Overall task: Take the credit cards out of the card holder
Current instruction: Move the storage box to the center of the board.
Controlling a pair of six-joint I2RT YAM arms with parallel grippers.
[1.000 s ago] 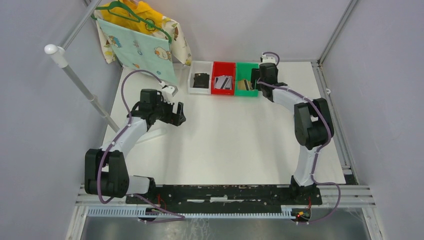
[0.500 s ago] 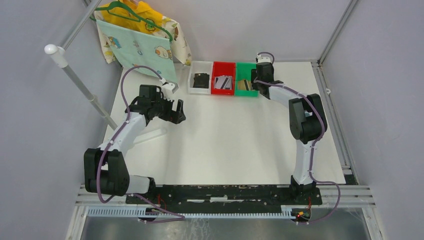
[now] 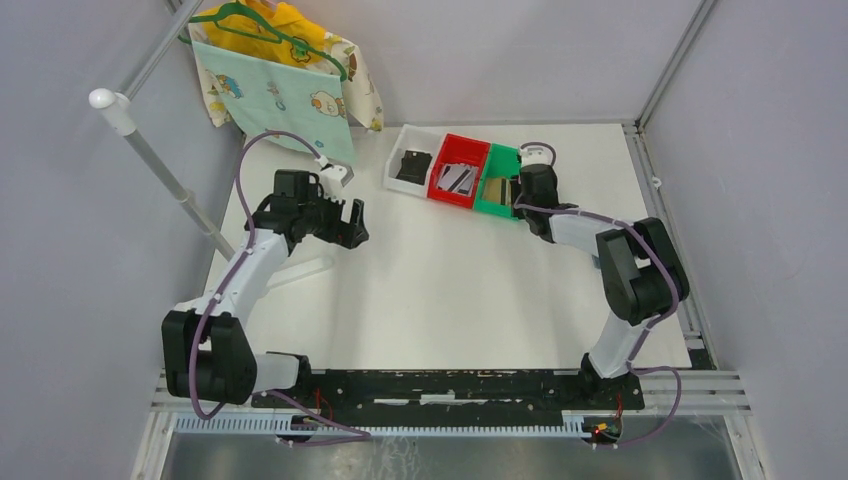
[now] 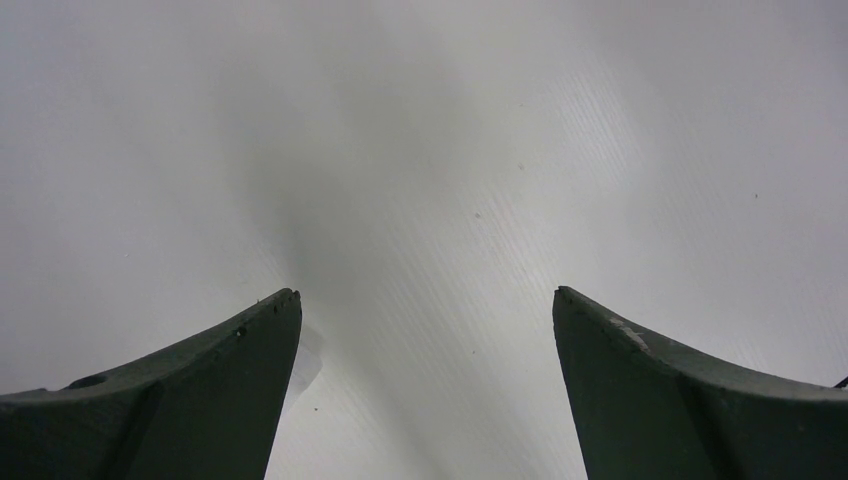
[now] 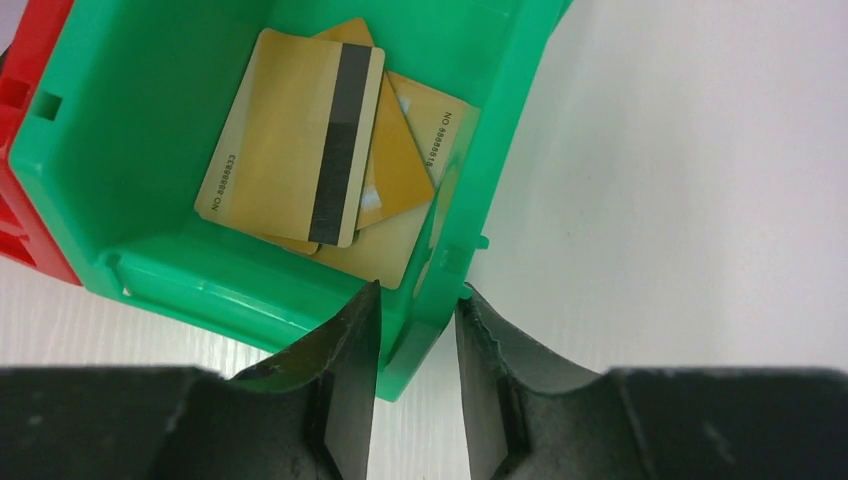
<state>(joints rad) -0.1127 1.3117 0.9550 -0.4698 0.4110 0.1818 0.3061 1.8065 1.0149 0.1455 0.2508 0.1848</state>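
Gold-tan credit cards (image 5: 290, 150), one with a dark stripe, lie in the green bin (image 5: 150, 150). In the top view the green bin (image 3: 505, 150) is the right one of a slanted row of three at the table's back. My right gripper (image 5: 418, 295) is shut on the green bin's near right corner wall, one finger inside and one outside; in the top view it (image 3: 520, 192) is at the bin's right side. My left gripper (image 4: 427, 295) is open and empty over bare table, at the left in the top view (image 3: 350, 222). The card holder is mostly hidden under my right arm.
A white bin (image 3: 392, 178) holds a black card (image 3: 410, 166); the red bin (image 3: 450, 200) holds grey cards (image 3: 456, 178). A pale patterned cloth (image 3: 275, 95) hangs on a green hanger at back left, by a slanted white pole (image 3: 150, 160).
My right gripper has moved toward the near side with the green bin in its grip. The whole row of bins has swung with it, its right end nearer. The left gripper barely shifted.
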